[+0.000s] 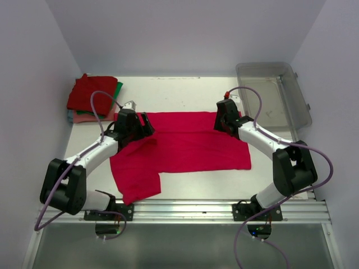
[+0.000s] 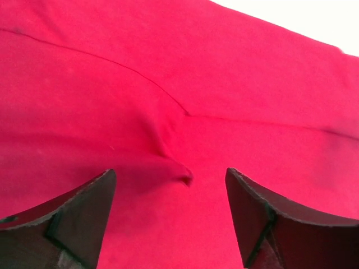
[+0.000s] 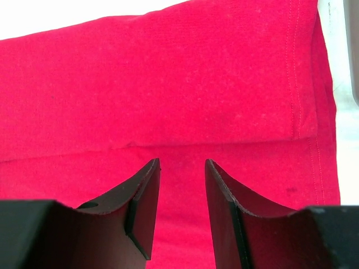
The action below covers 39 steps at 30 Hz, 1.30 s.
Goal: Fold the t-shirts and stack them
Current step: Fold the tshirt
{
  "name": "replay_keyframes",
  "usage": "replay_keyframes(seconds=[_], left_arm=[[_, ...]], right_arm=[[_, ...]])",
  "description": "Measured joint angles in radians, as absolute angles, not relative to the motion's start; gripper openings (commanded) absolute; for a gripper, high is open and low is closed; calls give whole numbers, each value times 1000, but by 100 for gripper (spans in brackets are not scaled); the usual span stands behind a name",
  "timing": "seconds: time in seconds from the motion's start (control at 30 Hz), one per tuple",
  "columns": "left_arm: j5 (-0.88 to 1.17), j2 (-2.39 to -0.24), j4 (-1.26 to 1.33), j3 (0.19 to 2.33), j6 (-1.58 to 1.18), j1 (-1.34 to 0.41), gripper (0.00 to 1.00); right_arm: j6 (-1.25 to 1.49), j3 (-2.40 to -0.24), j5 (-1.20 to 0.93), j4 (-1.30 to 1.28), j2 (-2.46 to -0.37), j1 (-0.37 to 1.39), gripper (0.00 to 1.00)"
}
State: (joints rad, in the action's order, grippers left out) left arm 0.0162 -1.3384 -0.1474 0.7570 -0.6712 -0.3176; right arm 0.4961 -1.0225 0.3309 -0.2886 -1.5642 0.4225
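Observation:
A bright crimson-pink t-shirt (image 1: 190, 145) lies spread across the middle of the table, with one part hanging toward the near left. My left gripper (image 1: 147, 126) is open just over its far left part. In the left wrist view the fingers (image 2: 170, 171) straddle a small raised pucker of cloth (image 2: 182, 174). My right gripper (image 1: 224, 124) is over the shirt's far right corner. In the right wrist view its jaws (image 3: 182, 161) stand a narrow gap apart over a folded hem (image 3: 224, 140), with nothing between them. A stack of folded dark red (image 1: 90, 92), green (image 1: 118, 92) and salmon-pink (image 1: 84, 117) t-shirts sits at the back left.
A clear grey plastic bin (image 1: 272, 92) stands at the back right, close to the right arm. White walls close in on the table at the left, right and back. Bare table (image 1: 179, 92) shows between the stack and the bin.

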Motion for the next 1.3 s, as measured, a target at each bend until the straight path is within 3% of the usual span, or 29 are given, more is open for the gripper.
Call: replay_keyframes(seconds=[0.23, 0.33, 1.1, 1.27, 1.3], left_arm=[[-42, -1513, -57, 775, -624, -318, 33], [-40, -1531, -55, 775, -617, -318, 21], [3, -1491, -209, 704, -608, -317, 13], [-22, -1304, -271, 647, -613, -318, 29], [-39, -1242, -289, 647, -616, -319, 37]], right_arm=[[493, -1023, 331, -289, -1564, 422, 40], [487, -1023, 331, -289, -1562, 422, 40], [477, -1023, 332, -289, -1559, 422, 39], [477, -1023, 342, -290, -1559, 422, 39], [477, -1023, 343, -290, -1559, 422, 39]])
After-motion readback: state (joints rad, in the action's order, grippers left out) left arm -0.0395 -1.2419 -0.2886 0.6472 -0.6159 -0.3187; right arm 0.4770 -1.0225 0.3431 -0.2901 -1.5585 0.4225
